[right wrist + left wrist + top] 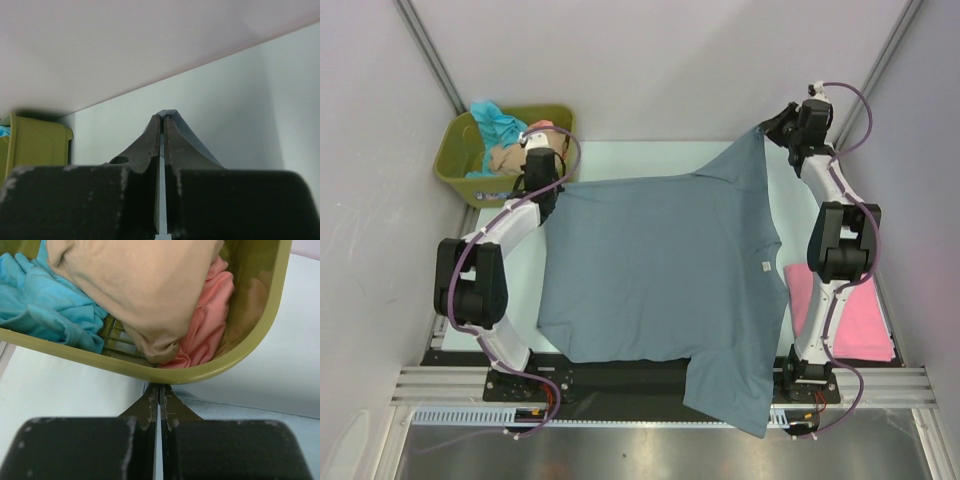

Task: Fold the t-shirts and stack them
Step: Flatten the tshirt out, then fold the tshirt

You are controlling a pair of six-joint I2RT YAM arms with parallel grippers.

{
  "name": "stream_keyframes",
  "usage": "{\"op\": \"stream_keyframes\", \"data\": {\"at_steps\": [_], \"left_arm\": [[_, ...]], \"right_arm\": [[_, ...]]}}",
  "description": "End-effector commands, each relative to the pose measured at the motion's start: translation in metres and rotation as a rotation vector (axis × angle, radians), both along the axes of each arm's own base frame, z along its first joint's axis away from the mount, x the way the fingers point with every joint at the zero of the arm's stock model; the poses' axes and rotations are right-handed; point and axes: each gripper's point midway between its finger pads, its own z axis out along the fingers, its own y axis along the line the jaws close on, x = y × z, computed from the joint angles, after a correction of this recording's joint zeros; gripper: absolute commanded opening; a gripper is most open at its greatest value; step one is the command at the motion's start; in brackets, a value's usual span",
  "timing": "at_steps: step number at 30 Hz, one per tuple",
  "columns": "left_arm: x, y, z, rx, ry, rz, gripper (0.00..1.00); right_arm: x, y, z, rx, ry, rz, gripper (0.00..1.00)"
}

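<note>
- The grey shirt (660, 270) lies spread on the table (620, 160), long axis left to right, with its near sleeve hanging over the near edge.
- The left claw (159, 390) is pinched on its far left corner.
- The right claw (162, 120) is pinched on its far right sleeve.

Shirt (660, 260) spread mid-table (650, 155), tub (455, 170) at 10 o'clock, folded shirt (865, 320) at 4 o'clock.

From my seat the shirt lies across the middle of the table, between my two arms. My left gripper (159, 390) pinches its 10 o'clock corner, just before the tub's near wall. My right gripper (163, 119) pinches its 1 o'clock corner, near the back wall. At 5 o'clock the shirt hangs over the table's near edge. The tub stands at the table's 10 o'clock corner with three shirts (150, 290) heaped in it, the middle one lying on the other two. The folded shirt lies flat on the table, right of my right arm and just beside the spread one.
</note>
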Motion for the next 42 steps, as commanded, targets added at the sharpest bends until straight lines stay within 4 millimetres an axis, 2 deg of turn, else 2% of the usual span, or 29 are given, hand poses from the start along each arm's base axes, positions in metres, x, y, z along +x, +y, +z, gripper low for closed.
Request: {"op": "stream_keyframes", "data": {"at_steps": [1, 6, 8, 9, 11, 12, 16, 17, 18, 21, 22, 23, 24, 25, 26, 27, 28, 29, 30, 31, 32, 34, 35, 36, 37, 39, 40, 42], "left_arm": [[0.011, 0.01, 0.02, -0.024, -0.039, 0.035, 0.0], [0.01, 0.021, 0.01, -0.049, 0.011, 0.051, 0.01], [0.013, 0.024, 0.012, -0.039, 0.017, 0.052, 0.0], [0.012, 0.025, 0.01, -0.036, 0.033, 0.053, 0.0], [0.012, 0.028, 0.008, -0.031, 0.048, 0.061, 0.0], [0.011, 0.029, 0.008, -0.033, 0.049, 0.062, 0.0], [0.01, 0.027, 0.01, -0.038, 0.057, 0.046, 0.01], [0.008, 0.025, 0.01, -0.04, 0.064, 0.037, 0.0], [0.008, 0.024, 0.01, -0.044, 0.066, 0.03, 0.0], [0.005, 0.016, 0.01, -0.068, 0.092, -0.009, 0.0], [0.004, 0.01, 0.01, -0.086, 0.101, -0.04, 0.0], [0.001, 0.009, 0.008, -0.086, 0.122, -0.046, 0.0], [-0.001, 0.008, 0.011, -0.088, 0.124, -0.05, 0.0], [-0.004, 0.008, 0.01, -0.089, 0.137, -0.054, 0.0], [-0.01, 0.008, 0.009, -0.087, 0.164, -0.059, 0.0], [-0.013, 0.007, 0.011, -0.091, 0.169, -0.065, 0.0], [-0.017, 0.006, 0.013, -0.089, 0.175, -0.073, 0.0], [-0.024, 0.005, 0.009, -0.092, 0.202, -0.078, 0.0], [-0.028, 0.006, 0.01, -0.092, 0.209, -0.078, 0.0], [-0.033, 0.006, 0.016, -0.089, 0.204, -0.081, 0.0], [-0.04, 0.007, 0.012, -0.085, 0.226, -0.078, 0.0], [-0.049, 0.008, 0.015, -0.083, 0.233, -0.081, 0.0], [-0.056, 0.008, 0.011, -0.087, 0.264, -0.078, 0.0], [-0.06, 0.005, 0.009, -0.101, 0.281, -0.089, 0.0], [-0.064, 0.005, 0.007, -0.106, 0.294, -0.088, 0.01], [-0.077, 0.004, 0.001, -0.122, 0.323, -0.078, 0.0], [-0.08, 0.003, 0.0, -0.129, 0.325, -0.082, 0.0], [-0.09, 0.001, -0.007, -0.142, 0.348, -0.085, 0.0]], "right_arm": [[0.011, -0.008, 0.05, -0.032, -0.112, -0.018, 0.0], [0.016, -0.019, 0.053, -0.01, -0.108, -0.04, 0.0], [0.025, -0.018, 0.045, -0.015, -0.094, -0.029, 0.0], [0.026, -0.017, 0.051, -0.01, -0.086, -0.024, 0.0], [0.029, -0.013, 0.043, 0.001, -0.056, -0.007, 0.0], [0.03, -0.012, 0.049, 0.005, -0.062, -0.005, 0.0], [0.022, -0.009, 0.048, 0.016, -0.015, -0.004, 0.0], [0.016, -0.009, 0.041, 0.025, 0.037, -0.002, 0.0], [0.01, -0.009, 0.043, 0.028, 0.056, -0.003, 0.0], [-0.013, -0.007, 0.031, 0.039, 0.157, -0.007, 0.0], [-0.025, -0.007, 0.036, 0.044, 0.176, -0.015, 0.0], [-0.038, -0.006, 0.03, 0.048, 0.23, -0.019, 0.0], [-0.047, -0.009, 0.033, 0.051, 0.246, -0.029, 0.0], [-0.059, -0.01, 0.045, 0.055, 0.249, -0.049, 0.0], [-0.075, -0.01, 0.034, 0.064, 0.313, -0.059, 0.0], [-0.085, -0.013, 0.034, 0.074, 0.334, -0.069, 0.0], [-0.097, -0.016, 0.047, 0.069, 0.33, -0.091, 0.0], [-0.109, -0.017, 0.045, 0.081, 0.363, -0.107, 0.0], [-0.119, -0.018, 0.033, 0.09, 0.402, -0.111, 0.0], [-0.127, -0.016, 0.035, 0.102, 0.409, -0.103, 0.0], [-0.14, -0.014, 0.036, 0.12, 0.434, -0.11, 0.0], [-0.157, -0.011, 0.022, 0.138, 0.494, -0.099, 0.0], [-0.172, -0.009, 0.024, 0.138, 0.518, -0.098, 0.0], [-0.183, -0.007, 0.011, 0.14, 0.56, -0.097, 0.0], [-0.191, -0.006, 0.006, 0.144, 0.577, -0.094, 0.0], [-0.206, -0.007, 0.012, 0.145, 0.564, -0.097, 0.0], [-0.216, -0.008, 0.003, 0.143, 0.582, -0.102, 0.0], [-0.225, -0.009, 0.0, 0.142, 0.591, -0.103, 0.0]]}}
